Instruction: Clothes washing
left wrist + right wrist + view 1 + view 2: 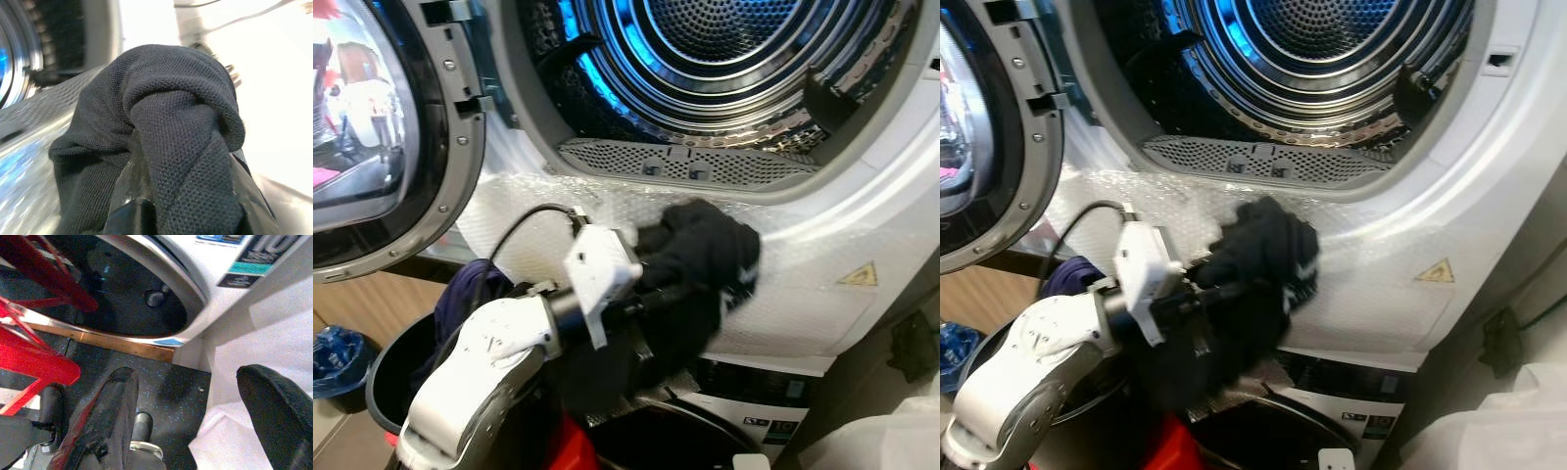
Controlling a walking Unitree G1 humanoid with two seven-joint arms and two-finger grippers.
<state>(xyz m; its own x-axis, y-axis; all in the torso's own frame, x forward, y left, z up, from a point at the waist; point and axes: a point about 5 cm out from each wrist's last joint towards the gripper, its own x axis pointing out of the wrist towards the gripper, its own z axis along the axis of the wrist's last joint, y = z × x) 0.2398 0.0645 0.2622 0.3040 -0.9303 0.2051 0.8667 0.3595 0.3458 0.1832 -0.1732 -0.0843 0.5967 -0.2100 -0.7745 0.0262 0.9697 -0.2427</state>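
1. Black knit garment (700, 264), bunched into a soft wad, is held up against the white front panel of the machine (803, 284), just below the lower lip of the round opening and its perforated grey lint filter (680, 164).
2. Left tool (671, 289): fingers closed on the garment. In the left wrist view the cloth (181, 142) is wrapped and twisted over the fingertips, hiding them almost wholly; the grip is buried inside the folds.
3. Drum (724, 39), lit blue, is open above the garment; the door (382, 137) swings wide at the left edge of the opening.
4. Handling, as judged: a pique-like weave, light, limp, not slippery, not fragile. It will sag and trail from any single pinch point, so loose ends may snag on the lip of the opening or the filter grille.
5. Best hold: the thick middle of the wad, as now, keeping hanging tails short. A hold on a hem would let the bulk swing.
6. Dark round basket (396, 377) stands low at the machine's left lower corner, with purple cloth (475, 294) in it.
7. Right tool (195, 411): fingers apart, holding nothing, pointed at the dark speckled floor (161, 382) near a red frame (34, 357) and a lower machine's dark door glass (122, 289). Arm idle.
8. Risk: a sleeve slipping free as the wad clears the lip.
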